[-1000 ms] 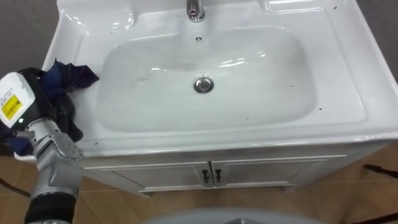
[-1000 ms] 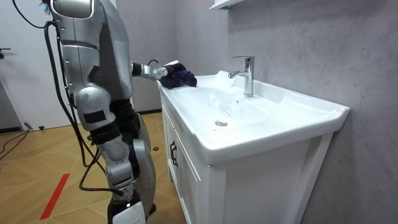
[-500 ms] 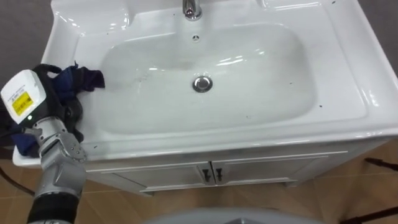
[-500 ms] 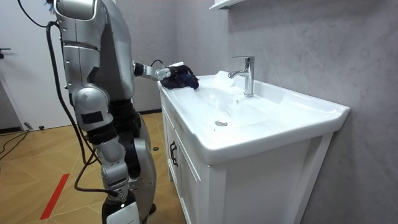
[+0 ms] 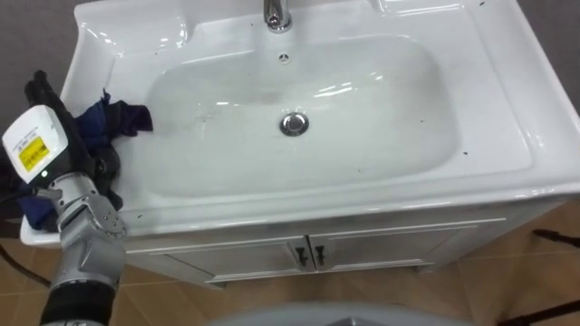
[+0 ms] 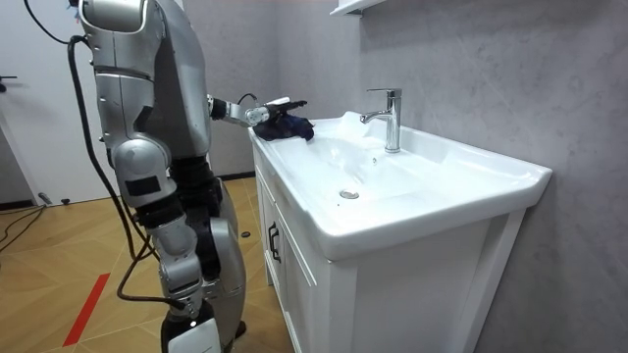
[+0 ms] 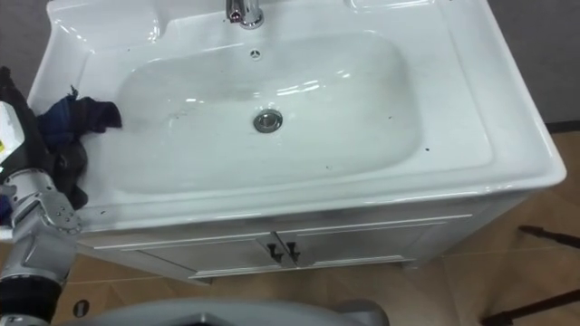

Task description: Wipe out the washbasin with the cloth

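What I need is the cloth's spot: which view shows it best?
The left eye view: the cloth lies on the basin's left rim by the left hand. The right eye view crops part; the room view shows it small.

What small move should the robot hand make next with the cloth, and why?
Probably leave the dark cloth on the rim and draw the opened hand up and away from it. The left robot hand lies over the cloth at the basin's left rim with fingers straight.
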